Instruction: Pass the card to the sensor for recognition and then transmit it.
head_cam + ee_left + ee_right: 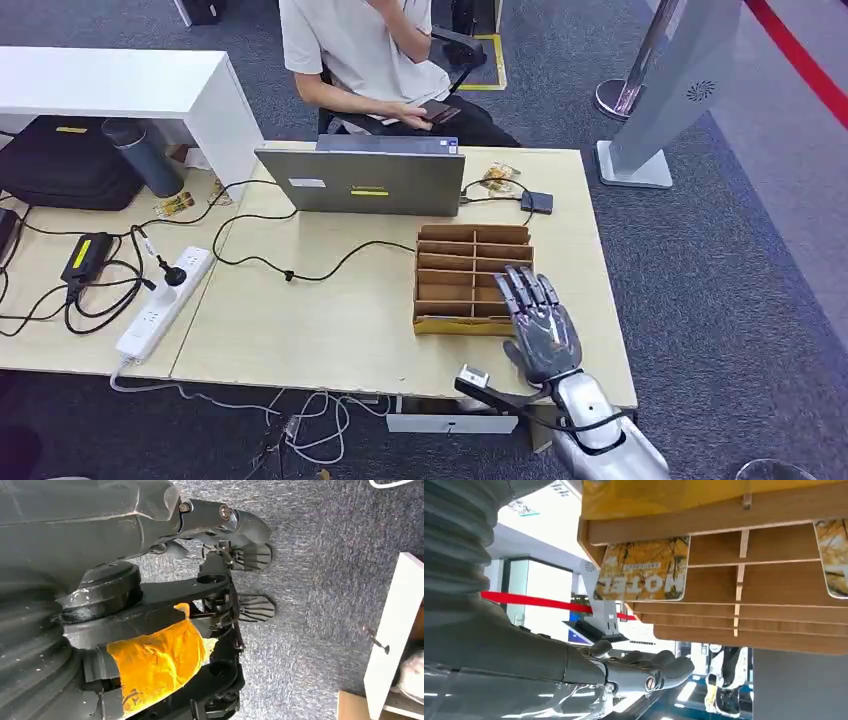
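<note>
My right hand (541, 322) hovers over the near right corner of the slotted brown wooden card rack (447, 262), fingers straight, slightly spread, holding nothing. The yellow hotel card (642, 569) stands in a slot close by; I'd dip down and pinch its top edge squarely, lifting straight to avoid snagging dividers. Left hand's fingers: cannot tell
</note>
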{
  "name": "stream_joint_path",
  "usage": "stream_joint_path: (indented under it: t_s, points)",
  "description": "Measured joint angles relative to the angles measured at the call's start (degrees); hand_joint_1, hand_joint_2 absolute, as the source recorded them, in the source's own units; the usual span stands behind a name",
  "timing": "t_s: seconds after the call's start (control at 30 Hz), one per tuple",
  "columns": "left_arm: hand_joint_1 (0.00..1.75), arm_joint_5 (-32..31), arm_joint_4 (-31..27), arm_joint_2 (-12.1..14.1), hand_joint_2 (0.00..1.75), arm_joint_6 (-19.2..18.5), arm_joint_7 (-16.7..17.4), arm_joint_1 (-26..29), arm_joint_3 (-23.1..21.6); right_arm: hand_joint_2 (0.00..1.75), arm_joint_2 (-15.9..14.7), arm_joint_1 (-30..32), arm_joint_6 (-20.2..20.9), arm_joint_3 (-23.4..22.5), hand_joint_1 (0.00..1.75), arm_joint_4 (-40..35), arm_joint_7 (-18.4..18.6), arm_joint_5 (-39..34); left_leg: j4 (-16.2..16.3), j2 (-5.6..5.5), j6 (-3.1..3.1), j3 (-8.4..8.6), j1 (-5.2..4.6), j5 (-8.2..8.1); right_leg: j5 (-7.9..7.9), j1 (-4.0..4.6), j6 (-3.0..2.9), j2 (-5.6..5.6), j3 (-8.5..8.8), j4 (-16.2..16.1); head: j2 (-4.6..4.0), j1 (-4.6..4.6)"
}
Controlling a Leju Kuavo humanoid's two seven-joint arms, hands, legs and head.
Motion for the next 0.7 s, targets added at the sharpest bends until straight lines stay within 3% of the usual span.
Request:
stream_joint_path:
  t_s: [0.7]
  points:
    - [0.0, 0.33, 0.0, -0.02, 1.75, 0.07, 0.15, 0.0, -0.46, 1.75, 0.61, -0.04, -0.74, 0.02, 0.0, -0.06, -0.24, -0.94, 0.0, 0.0, 0.0, 0.0, 0.0, 0.0, 0.0, 0.0, 0.0, 0.0, 0.0, 0.0, 0.0, -0.02]
